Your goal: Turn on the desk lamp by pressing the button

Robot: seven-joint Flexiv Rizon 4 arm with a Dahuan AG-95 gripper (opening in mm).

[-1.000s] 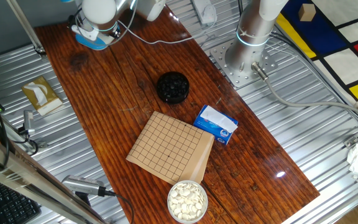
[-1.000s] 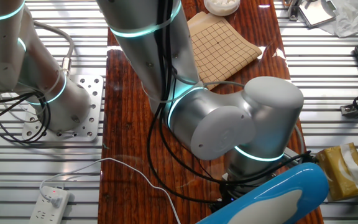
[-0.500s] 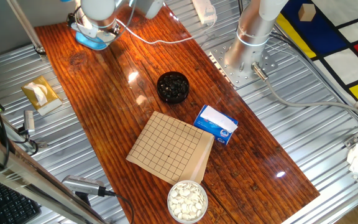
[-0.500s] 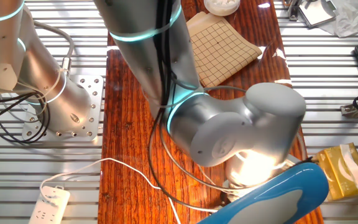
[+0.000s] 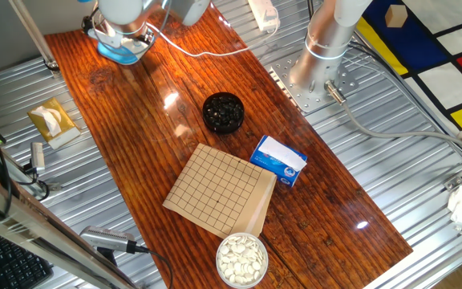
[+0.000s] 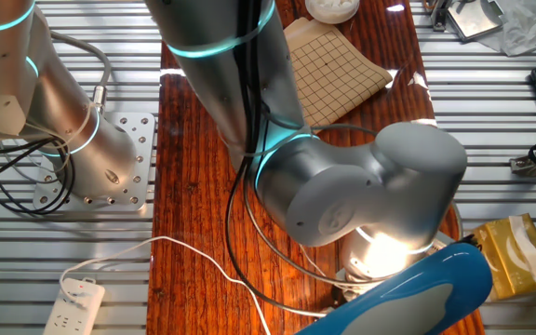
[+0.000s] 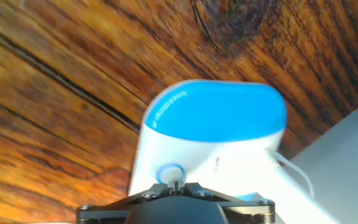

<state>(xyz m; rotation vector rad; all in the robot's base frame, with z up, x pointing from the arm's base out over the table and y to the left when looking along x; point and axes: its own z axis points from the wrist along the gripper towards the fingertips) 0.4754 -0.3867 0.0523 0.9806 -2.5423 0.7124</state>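
Note:
The desk lamp point(image 5: 123, 50) stands at the table's far left corner, with a light-blue base, white upper parts and a thin white cord point(image 5: 207, 53). It is lit and throws warm light on the wood. In the hand view its blue-and-white body point(image 7: 216, 124) fills the middle, with a round ring button point(image 7: 170, 173) on the white part. My gripper point(image 7: 176, 185) is shut, its fingertips together right at the button. In the other fixed view the lamp's blue head point(image 6: 417, 293) lies over my wrist, and the fingers are out of sight.
A black bowl of dark stones point(image 5: 222, 111), a grid board point(image 5: 219, 189), a blue-and-white packet point(image 5: 279, 160) and a bowl of white stones point(image 5: 241, 258) lie down the table. A tissue box point(image 5: 54, 122) sits off its left edge. A power strip point(image 6: 74, 302) lies beside the arm base.
The lamp was dark one second ago and is lit now. My wrist has shifted slightly by the lamp since.

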